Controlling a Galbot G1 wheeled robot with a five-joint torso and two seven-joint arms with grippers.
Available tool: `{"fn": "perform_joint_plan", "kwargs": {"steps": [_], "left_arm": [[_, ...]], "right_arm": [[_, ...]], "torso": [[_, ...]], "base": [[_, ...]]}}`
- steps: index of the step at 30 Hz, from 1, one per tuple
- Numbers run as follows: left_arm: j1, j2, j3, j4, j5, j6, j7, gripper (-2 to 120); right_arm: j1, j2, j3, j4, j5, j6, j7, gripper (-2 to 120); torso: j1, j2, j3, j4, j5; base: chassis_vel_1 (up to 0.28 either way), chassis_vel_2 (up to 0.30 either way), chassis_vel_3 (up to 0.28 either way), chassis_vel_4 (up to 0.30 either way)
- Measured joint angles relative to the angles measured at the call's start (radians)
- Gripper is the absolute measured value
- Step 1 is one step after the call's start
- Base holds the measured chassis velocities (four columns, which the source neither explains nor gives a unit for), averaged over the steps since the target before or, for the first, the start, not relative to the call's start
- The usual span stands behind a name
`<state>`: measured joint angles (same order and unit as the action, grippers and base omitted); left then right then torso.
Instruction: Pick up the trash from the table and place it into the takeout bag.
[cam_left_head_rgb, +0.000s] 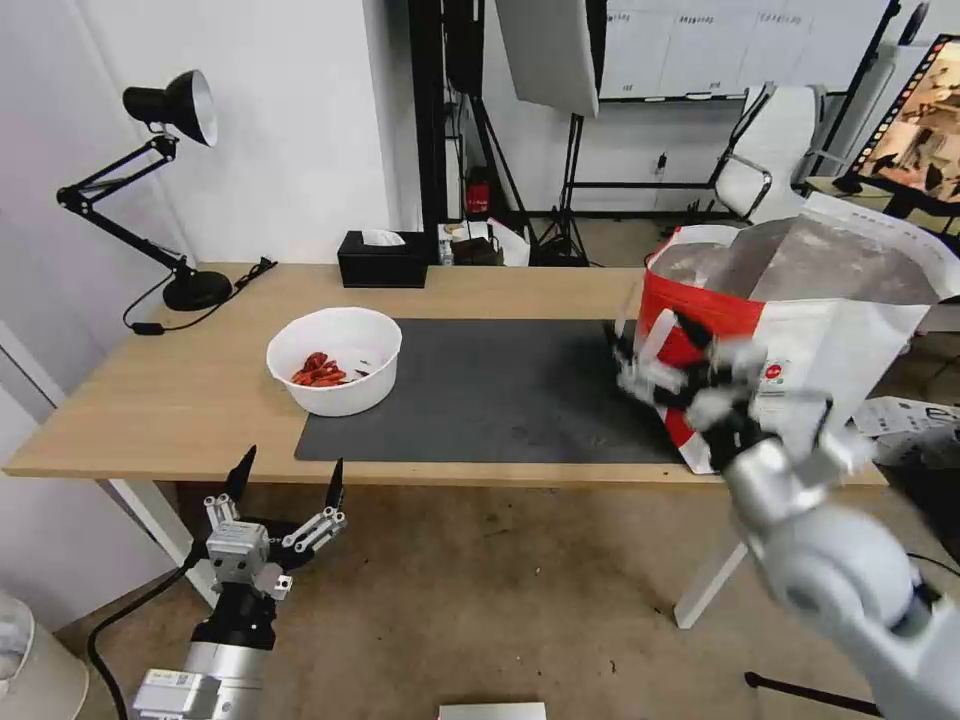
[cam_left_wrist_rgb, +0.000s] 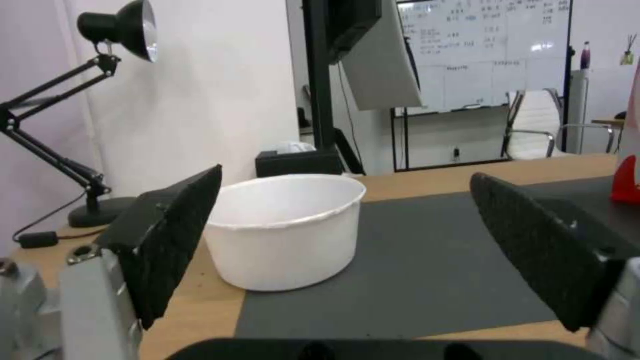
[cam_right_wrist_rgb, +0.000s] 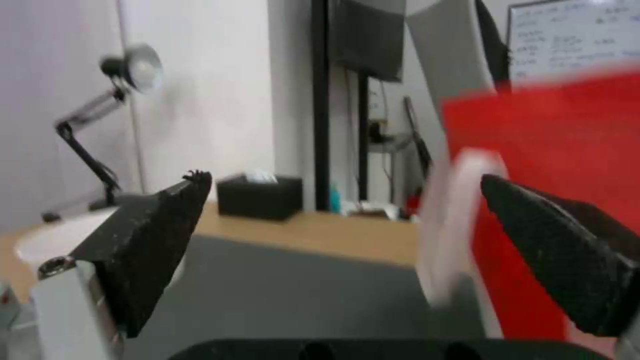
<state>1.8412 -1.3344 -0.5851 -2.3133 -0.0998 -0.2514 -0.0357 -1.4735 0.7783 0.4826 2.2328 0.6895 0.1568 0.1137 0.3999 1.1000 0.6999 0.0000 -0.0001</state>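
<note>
A white round bowl (cam_left_head_rgb: 333, 372) with red shells in it stands on the left part of the table (cam_left_head_rgb: 170, 400), partly on the dark grey mat (cam_left_head_rgb: 490, 395). The takeout bag (cam_left_head_rgb: 820, 320) stands open at the table's right end, with its foil lining showing. My right gripper (cam_left_head_rgb: 660, 345) is blurred and open, right at the bag's red side. In the right wrist view a white strap (cam_right_wrist_rgb: 453, 225) lies between its fingers, near the red panel (cam_right_wrist_rgb: 553, 150). My left gripper (cam_left_head_rgb: 292, 462) is held open above table height at the front edge, facing the bowl (cam_left_wrist_rgb: 287, 230).
A black tissue box (cam_left_head_rgb: 382, 258) sits at the table's back edge. A black desk lamp (cam_left_head_rgb: 170, 180) stands at the back left corner, its cable trailing on the wood. A white chair (cam_left_head_rgb: 775, 150) and light stands are behind the table.
</note>
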Motion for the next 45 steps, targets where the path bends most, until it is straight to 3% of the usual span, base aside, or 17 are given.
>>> {"fn": "perform_joint_plan", "kwargs": {"steps": [7,13,45], "left_arm": [[-0.014,0.005,0.012,0.018,-0.001,-0.001,0.001,100],[-0.027,0.011,0.019,0.034,-0.005,-0.002,0.001,100],[-0.039,0.016,0.014,0.059,-0.008,-0.009,0.003,100]], "right_arm": [[-0.22,0.112,0.049,-0.025,-0.131,0.018,0.005,100],[-0.252,0.156,0.012,-0.064,-0.165,0.007,0.036,100],[-0.203,0.156,-0.049,-0.112,-0.158,-0.021,0.061,100]], "torso": [[0.0,0.0,0.0,-0.0003,0.0],[0.0,0.0,0.0,0.0,0.0],[0.0,0.0,0.0,0.0,0.0001]], "base": [[0.0,0.0,0.0,0.0],[0.0,0.0,0.0,0.0],[0.0,0.0,0.0,0.0]]}}
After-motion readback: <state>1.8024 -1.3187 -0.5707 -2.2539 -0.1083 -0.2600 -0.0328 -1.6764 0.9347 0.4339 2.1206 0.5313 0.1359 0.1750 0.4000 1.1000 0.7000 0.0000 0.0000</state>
